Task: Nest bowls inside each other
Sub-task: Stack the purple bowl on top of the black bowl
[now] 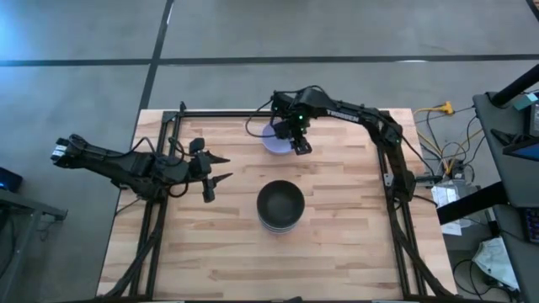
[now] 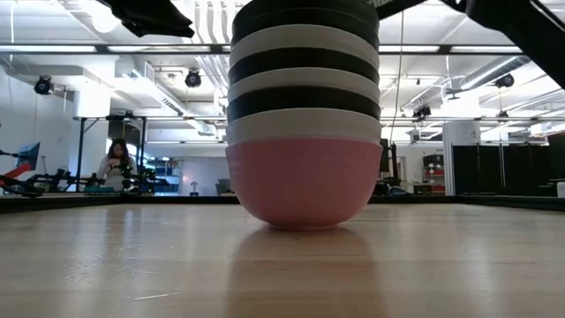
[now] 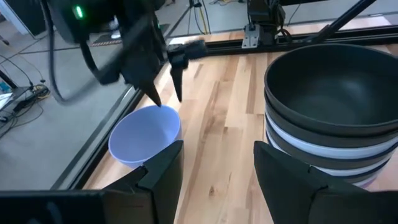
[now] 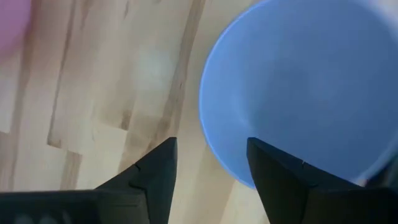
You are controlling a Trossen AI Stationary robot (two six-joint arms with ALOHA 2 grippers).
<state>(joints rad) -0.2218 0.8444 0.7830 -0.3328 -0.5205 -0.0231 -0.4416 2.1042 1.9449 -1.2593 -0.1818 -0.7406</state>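
Right fingers (image 3: 163, 93) spread over lavender bowl (image 1: 274, 140) (stack (image 1: 280, 206) apart)

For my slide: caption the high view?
Right gripper open over lavender bowl; bowl stack mid-table; left gripper waits.

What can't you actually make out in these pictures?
- Stack, low view: top cut off by the frame, so its bowl count is unclear.
- Lavender bowl, high view: partly covered by the right gripper; absent from the low view.
- Right wrist view: bowl's far rim cropped.
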